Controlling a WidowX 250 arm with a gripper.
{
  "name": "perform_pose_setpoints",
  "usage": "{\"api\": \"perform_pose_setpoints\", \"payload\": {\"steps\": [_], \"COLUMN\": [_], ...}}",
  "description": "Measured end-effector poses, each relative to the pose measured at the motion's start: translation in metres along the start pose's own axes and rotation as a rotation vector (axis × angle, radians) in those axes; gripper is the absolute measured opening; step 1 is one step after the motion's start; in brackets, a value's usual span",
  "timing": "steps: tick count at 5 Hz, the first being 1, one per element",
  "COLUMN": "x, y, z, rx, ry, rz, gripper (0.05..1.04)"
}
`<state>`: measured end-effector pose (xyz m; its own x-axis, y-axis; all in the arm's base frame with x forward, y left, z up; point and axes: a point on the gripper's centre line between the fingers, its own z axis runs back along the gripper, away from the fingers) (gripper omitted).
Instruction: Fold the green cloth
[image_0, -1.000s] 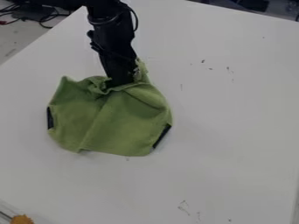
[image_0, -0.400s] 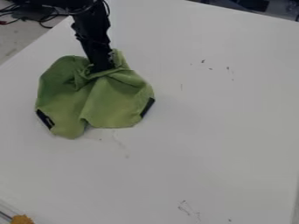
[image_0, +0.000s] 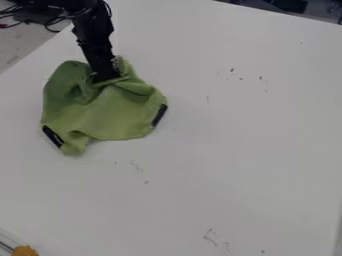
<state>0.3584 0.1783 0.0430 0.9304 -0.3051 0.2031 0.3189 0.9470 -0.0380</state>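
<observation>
At the far left of your camera view, dark cords (image_0: 52, 21) lie beyond the table (image_0: 247, 150) at the top, and an orange thing (image_0: 25, 251) sits in the bottom corner. Next you see the green cloth (image_0: 110, 117), crumpled on the left part of the table; it has slid up and left since the first frame. Its left black patch (image_0: 52, 136) stays almost where it is in the previous frame, while the lobe beside it at the bottom is smaller. Your gripper (image_0: 107, 79) is at the cloth's upper edge, pinching gathered fabric, and has moved up and left along with it. To the right, the cloth's other black patch (image_0: 159, 115) has shifted up and inward since the previous frame, so you have a narrower bundle. Further right, small dark marks (image_0: 210, 235) dot the tabletop.
</observation>
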Motion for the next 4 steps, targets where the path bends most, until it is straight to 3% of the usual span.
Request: {"api": "perform_pose_setpoints", "payload": {"steps": [2, 3, 4], "x": [-0.007, -0.008, -0.010], "y": [0.015, 0.022, 0.019], "z": [0.003, 0.005, 0.002], "rx": [0.037, 0.055, 0.045], "ry": [0.001, -0.027, -0.026], "rz": [-0.015, -0.005, -0.005], "gripper": [0.080, 0.235, 0.506]}}
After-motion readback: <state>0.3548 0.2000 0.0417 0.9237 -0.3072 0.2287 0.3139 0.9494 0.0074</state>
